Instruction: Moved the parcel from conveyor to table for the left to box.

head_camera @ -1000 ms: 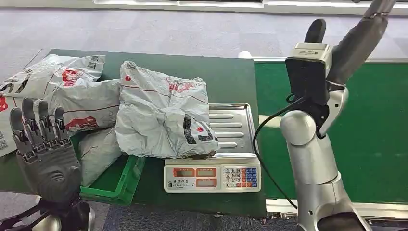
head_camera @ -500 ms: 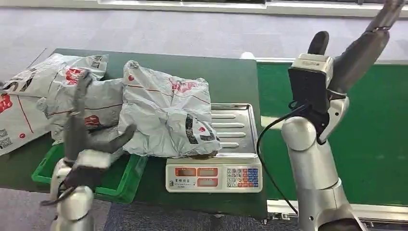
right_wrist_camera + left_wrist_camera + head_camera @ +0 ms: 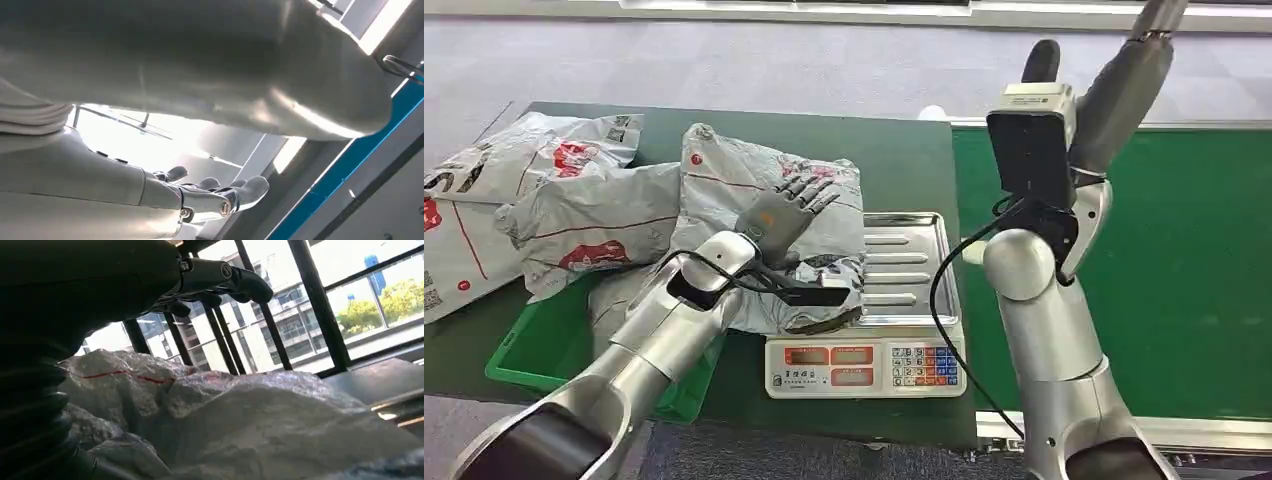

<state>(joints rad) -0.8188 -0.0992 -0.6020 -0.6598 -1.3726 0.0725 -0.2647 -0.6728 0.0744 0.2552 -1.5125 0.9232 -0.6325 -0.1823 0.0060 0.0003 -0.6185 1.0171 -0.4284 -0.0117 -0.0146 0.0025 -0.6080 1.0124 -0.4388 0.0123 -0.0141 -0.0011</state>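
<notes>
A crumpled grey parcel [image 3: 719, 190] with red markings lies on the dark green table [image 3: 894, 160], its right part resting on the steel tray of a scale [image 3: 914, 260]. My left hand [image 3: 784, 208] reaches over this parcel, fingers spread, holding nothing. In the left wrist view the fingers [image 3: 220, 282] hang above the parcel [image 3: 250, 420] with a gap between them. My right arm [image 3: 1044, 300] is raised high beside the scale. The right wrist view has my right hand [image 3: 215, 192] up in the air with its fingers apart and nothing in them.
A green crate [image 3: 544, 350] at the table's front left holds other grey parcels [image 3: 594, 215], with one more [image 3: 534, 150] behind. The green conveyor belt [image 3: 1204, 270] runs along the right. The scale's display and keypad [image 3: 864, 368] face the front edge.
My left arm has swung down from higher at the left and reached across over the parcel on the scale. The right arm has shifted slightly left. The parcel has not moved.
</notes>
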